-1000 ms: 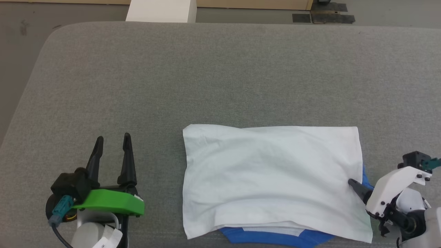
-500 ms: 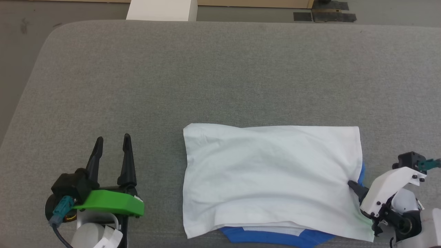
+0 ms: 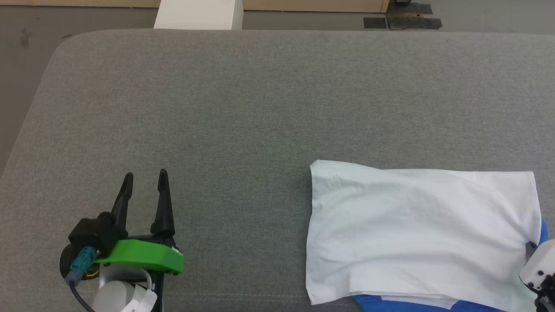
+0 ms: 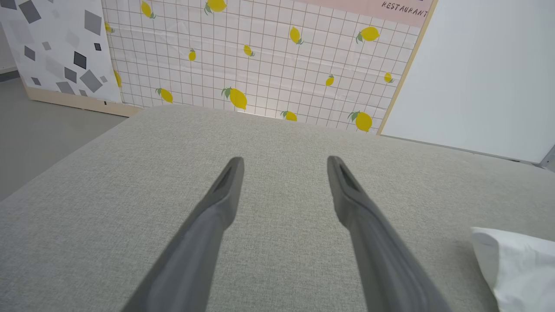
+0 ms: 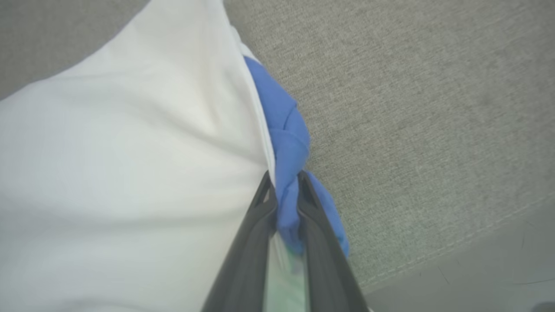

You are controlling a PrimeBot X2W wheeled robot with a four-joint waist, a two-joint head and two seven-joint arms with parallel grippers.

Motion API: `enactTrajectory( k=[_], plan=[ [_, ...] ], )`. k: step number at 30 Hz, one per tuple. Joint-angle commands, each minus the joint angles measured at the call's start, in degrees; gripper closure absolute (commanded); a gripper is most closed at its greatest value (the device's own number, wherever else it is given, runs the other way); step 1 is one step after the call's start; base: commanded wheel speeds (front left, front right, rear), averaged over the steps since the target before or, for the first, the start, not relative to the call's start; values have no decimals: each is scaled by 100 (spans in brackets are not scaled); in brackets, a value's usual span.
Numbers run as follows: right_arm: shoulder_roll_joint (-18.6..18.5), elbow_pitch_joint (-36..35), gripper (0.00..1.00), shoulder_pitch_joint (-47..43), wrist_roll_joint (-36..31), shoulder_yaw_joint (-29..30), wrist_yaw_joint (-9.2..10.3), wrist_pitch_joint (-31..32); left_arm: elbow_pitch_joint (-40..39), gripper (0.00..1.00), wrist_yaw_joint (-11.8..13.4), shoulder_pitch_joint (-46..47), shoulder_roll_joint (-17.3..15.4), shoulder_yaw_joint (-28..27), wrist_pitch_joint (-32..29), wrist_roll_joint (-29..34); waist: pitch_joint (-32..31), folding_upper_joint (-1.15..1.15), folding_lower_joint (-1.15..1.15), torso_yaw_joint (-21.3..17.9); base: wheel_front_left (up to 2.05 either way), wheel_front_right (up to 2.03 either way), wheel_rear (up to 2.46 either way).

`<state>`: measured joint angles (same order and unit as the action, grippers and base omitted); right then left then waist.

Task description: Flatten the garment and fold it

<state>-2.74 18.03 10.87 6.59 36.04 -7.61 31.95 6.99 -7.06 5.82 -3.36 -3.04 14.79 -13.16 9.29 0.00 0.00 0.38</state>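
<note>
Two fingers of the right gripper (image 5: 285, 177) are pinching the blue edge of the garment (image 3: 416, 234), which is lying lower right in the head view. Left gripper (image 3: 145, 178) is hovering spread, lower left. Best dragging slowly, low over the grey cushion (image 3: 260, 108), avoiding bunching.

In the head view the shirt (image 3: 416, 229) runs off the bottom edge, its blue mostly hidden under white, and the right tool (image 3: 531, 248) is nearly all cut off.
</note>
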Motion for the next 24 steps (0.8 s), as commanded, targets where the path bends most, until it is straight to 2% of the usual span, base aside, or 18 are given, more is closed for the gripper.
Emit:
enactTrajectory(
  k=[1,4,7,12,16,20,24],
  plan=[
    [-14,-67,100,-31,-10,-30,12,-47,13,0,-38,-43,26,2,20,27,-21,0,0,-11,0,0,0],
    [-14,-317,100,-152,75,-328,12,-28,32,0,-40,-70,27,25,20,41,-64,0,0,-10,0,0,0],
    [-14,-781,100,-405,340,-886,12,148,48,0,-41,-100,28,58,20,50,-119,0,0,5,0,0,0],
    [-14,-2235,100,-975,763,-2191,12,651,54,0,-42,-143,21,107,20,48,-172,0,0,29,0,0,0],
    [-14,-3169,100,-1139,662,-3274,12,986,45,0,-42,-132,22,154,20,60,-163,0,0,68,0,0,0],
    [-14,-3310,100,-918,334,-4258,12,1160,41,0,-42,-62,15,190,20,42,-68,0,0,131,0,0,0],
    [-14,-2785,100,-443,225,-5030,12,1151,34,0,-42,71,9,245,20,22,104,0,0,241,0,0,0]
  ],
)
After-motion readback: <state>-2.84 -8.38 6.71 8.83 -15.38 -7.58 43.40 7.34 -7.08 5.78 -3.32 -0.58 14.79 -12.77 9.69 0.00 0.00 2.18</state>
